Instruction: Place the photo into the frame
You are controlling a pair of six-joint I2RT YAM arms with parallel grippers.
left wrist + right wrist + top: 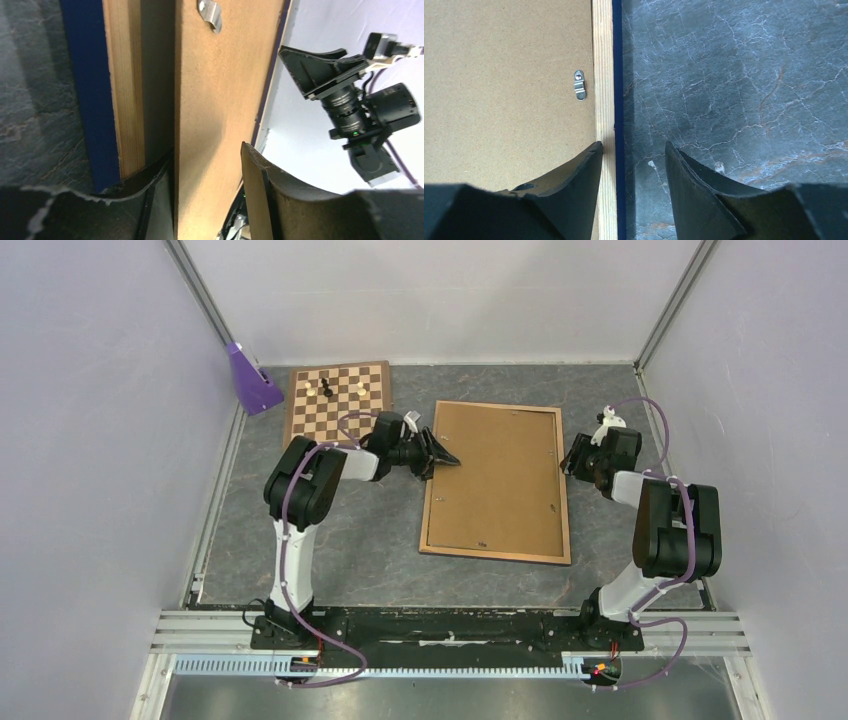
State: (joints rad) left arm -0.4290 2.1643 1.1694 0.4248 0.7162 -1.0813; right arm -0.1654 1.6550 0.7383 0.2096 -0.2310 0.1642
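Left gripper (207,149) stands with its fingers apart over the 9 o'clock long side of the frame (495,554), toward that side's far end. One fingertip lies at the wooden rail and the other over the backing board (495,480), and nothing is pinched between them. The left arm rises from its base at the near edge, bends at a high elbow, and its forearm runs toward 3 o'clock. From the low, sideways wrist camera the board runs away toward the right arm's camera (350,110) beyond the frame.

The right gripper (632,146) is about half spread, straddling the frame's 3 o'clock rail. Its inner fingertip sits at the seam of board and light wood, its outer one over the bare table (360,540). The rail's dark blue side stands clear of that outer finger. The right arm folds up from its base, and its forearm reaches toward 10 o'clock, with the wrist just beside the frame's 3 o'clock rail.

The frame lies face down, a little to the 3 o'clock side of the table's middle, long sides running 12 to 6. It holds the backing board tilted, with the board's 9 o'clock edge raised out of the frame. A small metal clip (580,85) on the board sits just beside the rail.

At 11 o'clock from the frame lies a chessboard (340,415) bearing a few pieces (325,390). A purple block (250,380) stands at its 9 o'clock edge.
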